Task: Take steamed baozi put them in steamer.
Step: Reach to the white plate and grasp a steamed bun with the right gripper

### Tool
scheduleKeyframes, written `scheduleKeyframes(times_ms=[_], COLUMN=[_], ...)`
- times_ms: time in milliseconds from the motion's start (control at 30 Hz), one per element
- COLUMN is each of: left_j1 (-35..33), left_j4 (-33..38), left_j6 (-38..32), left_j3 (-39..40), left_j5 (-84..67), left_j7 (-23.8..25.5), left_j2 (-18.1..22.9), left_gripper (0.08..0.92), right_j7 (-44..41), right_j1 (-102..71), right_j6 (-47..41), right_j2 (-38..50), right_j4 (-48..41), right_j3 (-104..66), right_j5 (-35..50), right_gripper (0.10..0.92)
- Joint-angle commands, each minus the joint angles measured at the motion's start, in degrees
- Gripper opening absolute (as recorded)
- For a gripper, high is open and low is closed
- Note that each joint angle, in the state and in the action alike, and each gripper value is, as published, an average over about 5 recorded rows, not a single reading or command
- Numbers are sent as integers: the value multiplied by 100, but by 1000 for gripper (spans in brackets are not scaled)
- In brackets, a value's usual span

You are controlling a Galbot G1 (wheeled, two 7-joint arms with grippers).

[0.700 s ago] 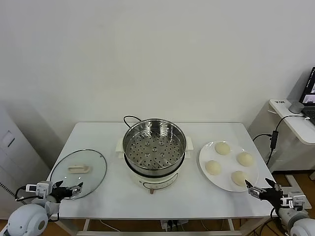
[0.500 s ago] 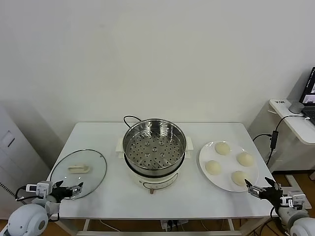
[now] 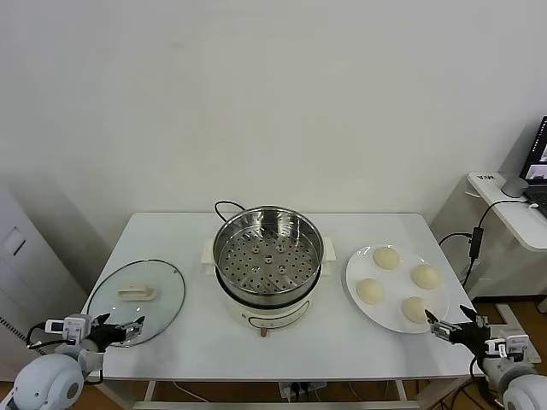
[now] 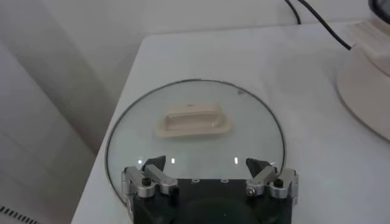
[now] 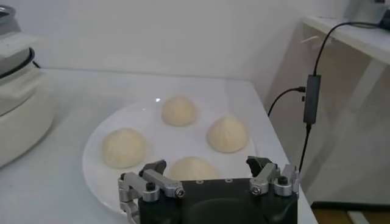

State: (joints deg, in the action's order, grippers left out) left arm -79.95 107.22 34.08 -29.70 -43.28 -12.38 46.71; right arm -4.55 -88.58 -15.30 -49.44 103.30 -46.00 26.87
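1. Right gripper (image 3: 447, 325) is sitting wide open and empty, just off the white plate (image 3: 363, 306) holding the four steamed baozi (image 3: 370, 291).
2. Left gripper (image 3: 125, 329) is hanging spread and empty over the glass lid (image 3: 167, 290).
3. Steamer (image 3: 267, 259) is sitting mid-worktop (image 3: 197, 337).

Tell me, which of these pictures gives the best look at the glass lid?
The left wrist view: the glass lid fills the picture, its cream handle and most of its rim plain, lying flat on the table. The head view shows the lid whole but small, at the table's left end. The right wrist view does not show it.
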Motion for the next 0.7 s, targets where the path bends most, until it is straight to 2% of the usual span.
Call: scheduleKeyframes(times_ms=[33,267,400,567,700], left_j1=[5,-3,-14,-38,-43], left_j4=[16,24,42,83,106], left_j6=[11,35,34,38,55], left_j3=[1,-11,-24,-47,-49], left_j5=[74,141,240,280,314], left_j7=[6,9,16,14,9], left_j2=[48,144,203,252,253], left_gripper=[823,823,823,823,823], right_j7=[-229,-301,-372,-1473,-2339], right_j1=[850,2176,2798,3706,4784], right_j6=[1159,1918,2038,1999,1919], right_j2=[304,801,1151,1440,1612], right_j4=[-600,-1249,-1496,-1832,-2301], right_j3=[259,1090,1779,2661,3584], right_j5=[-3208,-4712,-5472,-5441,-4930], right_gripper=[823,823,823,823,823])
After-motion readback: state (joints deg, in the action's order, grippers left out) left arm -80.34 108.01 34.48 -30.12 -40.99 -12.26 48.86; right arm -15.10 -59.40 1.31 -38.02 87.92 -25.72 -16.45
